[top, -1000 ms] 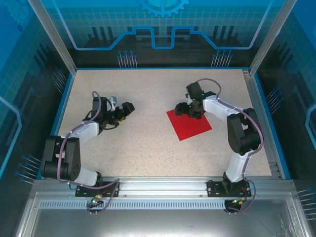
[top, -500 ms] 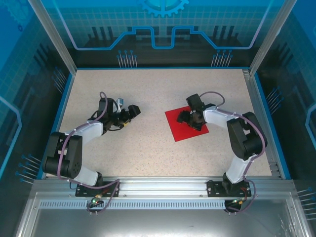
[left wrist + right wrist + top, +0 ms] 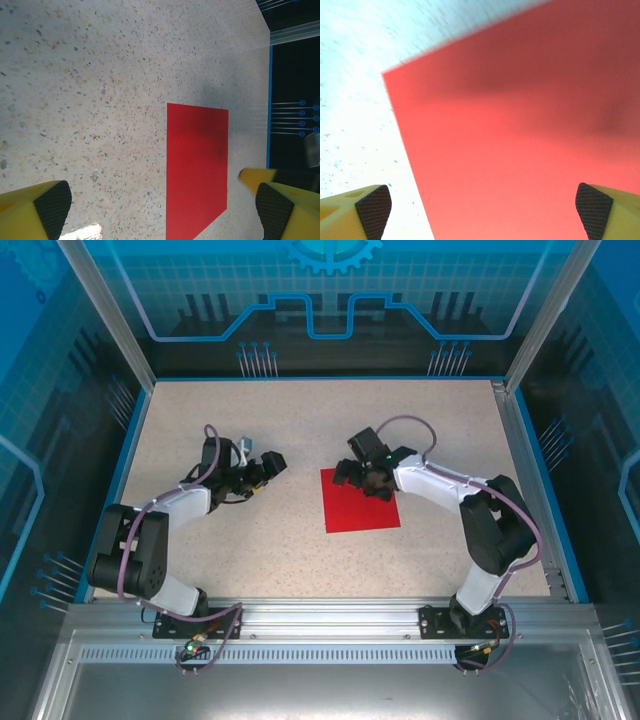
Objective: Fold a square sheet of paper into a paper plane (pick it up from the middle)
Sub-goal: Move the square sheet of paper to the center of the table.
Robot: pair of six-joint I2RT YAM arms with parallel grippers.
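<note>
The square sheet of paper (image 3: 358, 512) lies flat on the table (image 3: 300, 420). The right gripper (image 3: 362, 477) is over its far edge, fingers spread. The left gripper (image 3: 270, 465) is spread, well apart.

A speckled beige table (image 3: 290, 420) with a blue rim carries 1 loose thing: the square sheet of paper (image 3: 360, 512), bright red, lying flat a little right of the middle, its edges nearly square with the table's sides
</note>
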